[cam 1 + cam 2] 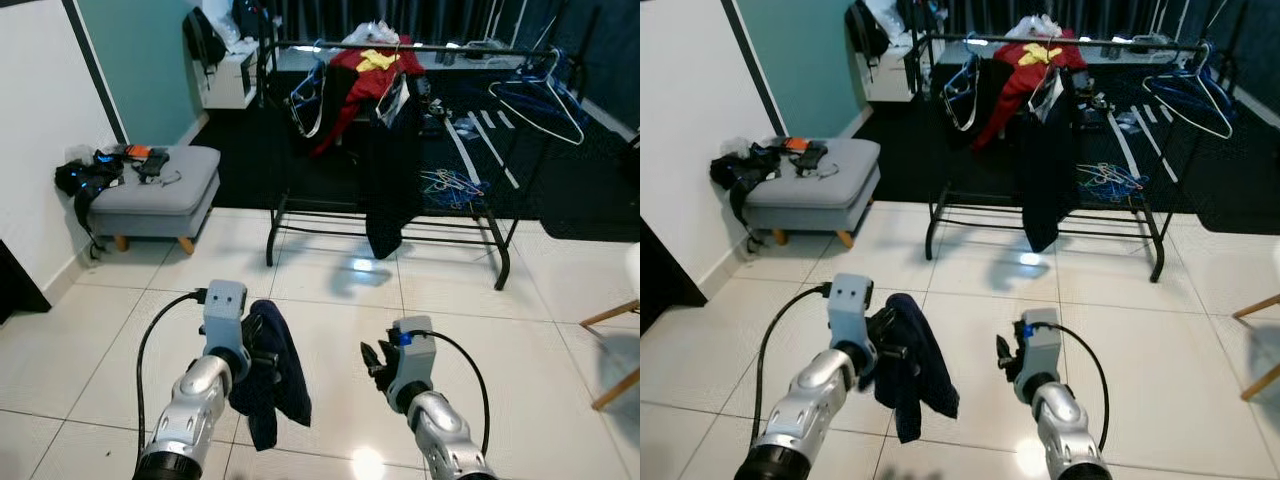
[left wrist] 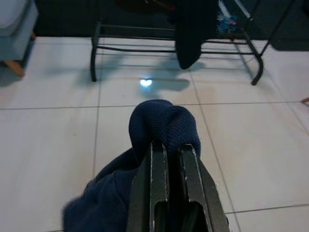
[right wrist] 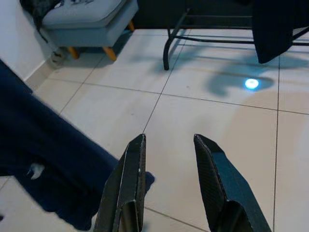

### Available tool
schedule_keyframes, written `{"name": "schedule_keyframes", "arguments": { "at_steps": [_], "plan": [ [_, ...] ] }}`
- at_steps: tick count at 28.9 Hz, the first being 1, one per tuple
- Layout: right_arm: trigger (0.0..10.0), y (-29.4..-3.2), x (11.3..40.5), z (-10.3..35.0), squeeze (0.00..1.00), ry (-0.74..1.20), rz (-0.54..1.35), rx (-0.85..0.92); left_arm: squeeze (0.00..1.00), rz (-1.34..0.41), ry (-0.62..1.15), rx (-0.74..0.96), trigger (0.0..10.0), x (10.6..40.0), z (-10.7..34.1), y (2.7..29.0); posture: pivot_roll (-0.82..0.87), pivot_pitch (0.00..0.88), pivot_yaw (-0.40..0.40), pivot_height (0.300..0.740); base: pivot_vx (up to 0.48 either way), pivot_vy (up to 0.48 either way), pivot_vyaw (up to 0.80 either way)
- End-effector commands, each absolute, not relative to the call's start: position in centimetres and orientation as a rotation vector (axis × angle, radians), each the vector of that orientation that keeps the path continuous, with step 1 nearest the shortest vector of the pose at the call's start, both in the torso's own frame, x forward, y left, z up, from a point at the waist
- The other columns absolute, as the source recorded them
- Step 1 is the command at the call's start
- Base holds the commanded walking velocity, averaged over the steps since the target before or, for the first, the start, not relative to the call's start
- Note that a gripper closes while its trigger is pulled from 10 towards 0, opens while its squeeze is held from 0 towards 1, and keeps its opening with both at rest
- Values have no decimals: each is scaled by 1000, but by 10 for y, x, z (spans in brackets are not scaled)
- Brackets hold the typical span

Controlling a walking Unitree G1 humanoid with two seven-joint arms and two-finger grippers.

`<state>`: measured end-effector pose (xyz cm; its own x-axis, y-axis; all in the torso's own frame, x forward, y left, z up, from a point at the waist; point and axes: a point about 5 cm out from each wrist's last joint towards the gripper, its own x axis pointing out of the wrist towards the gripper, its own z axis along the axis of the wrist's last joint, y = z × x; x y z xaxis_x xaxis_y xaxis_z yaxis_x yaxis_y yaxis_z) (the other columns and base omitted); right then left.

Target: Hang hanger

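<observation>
The left hand (image 2: pixel 169 166) is clamped on a dark blue garment (image 1: pixel 272 370), which droops from its fingers above the tiled floor (image 1: pixel 330 290). The right hand (image 3: pixel 169 159) is beside it, fingers apart and holding nothing. Ahead of both hands stands a black clothes rack (image 1: pixel 390 215) on the tiles. A black garment (image 1: pixel 390 170) and red clothing (image 1: pixel 360 75) hang from the rack, and a white hanger (image 1: pixel 535 100) hangs near its right end. Left of the rack sits a grey footstool (image 1: pixel 160 190).
</observation>
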<state>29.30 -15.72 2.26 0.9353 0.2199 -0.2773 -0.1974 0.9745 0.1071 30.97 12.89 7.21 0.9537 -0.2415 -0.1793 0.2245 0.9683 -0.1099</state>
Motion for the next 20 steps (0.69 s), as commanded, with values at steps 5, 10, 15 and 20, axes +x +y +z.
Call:
{"name": "schedule_keyframes", "arguments": {
  "at_steps": [5,10,15,20],
  "plan": [
    [10000,-158,291,19,0,313,192,94,0,-245,177,-82,10000,312,76,129,57,2,64,740,272,0,0],
    [10000,-160,292,18,0,321,177,89,0,-246,182,-80,10000,313,75,129,51,0,60,740,272,0,-340],
    [10000,-160,293,19,0,318,186,92,0,-238,184,-84,10000,314,74,128,42,0,53,740,270,0,-480],
    [10000,-158,295,21,0,311,202,78,0,-235,189,-87,10000,314,73,128,27,0,62,740,271,0,0]
  ]
}}
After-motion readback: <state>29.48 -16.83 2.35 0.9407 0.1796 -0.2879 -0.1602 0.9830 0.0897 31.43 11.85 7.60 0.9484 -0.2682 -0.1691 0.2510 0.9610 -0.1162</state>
